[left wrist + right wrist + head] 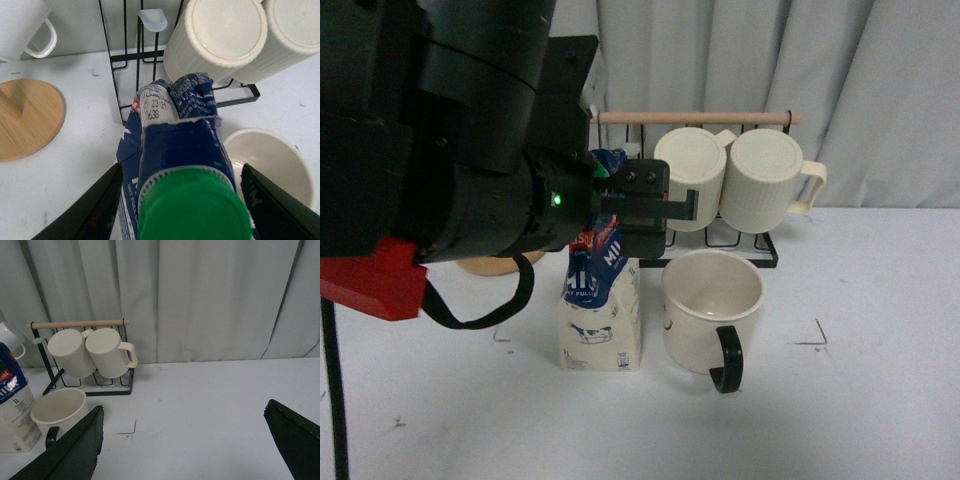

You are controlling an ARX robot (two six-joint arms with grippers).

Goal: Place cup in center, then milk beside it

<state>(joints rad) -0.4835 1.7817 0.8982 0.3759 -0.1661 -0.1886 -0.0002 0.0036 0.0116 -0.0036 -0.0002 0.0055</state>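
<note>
The milk (600, 320), a blue and white carton with a green cap (195, 207), stands upright inside the center (650, 385), just left of the cup (713, 300). Its base looks to be resting on the tabletop. My left gripper (625, 200) is open around the carton's folded top, with a black finger (95, 210) on either side. The cream cup (270, 160) sits upright with its black handle (728, 360) facing the front. Off to the right, my right gripper (183, 410) hangs open above bare table. It sees the cup (57, 407) and the milk (12, 405) from the side.
A black wire rack (760, 250) with a wooden bar holds two ribbed cream mugs (730, 180) just behind the cup. A wooden mug tree with a round base and a small white mug (22, 27) hanging on it stands at the back left. A black corner mark (815, 340) shows right of the cup.
</note>
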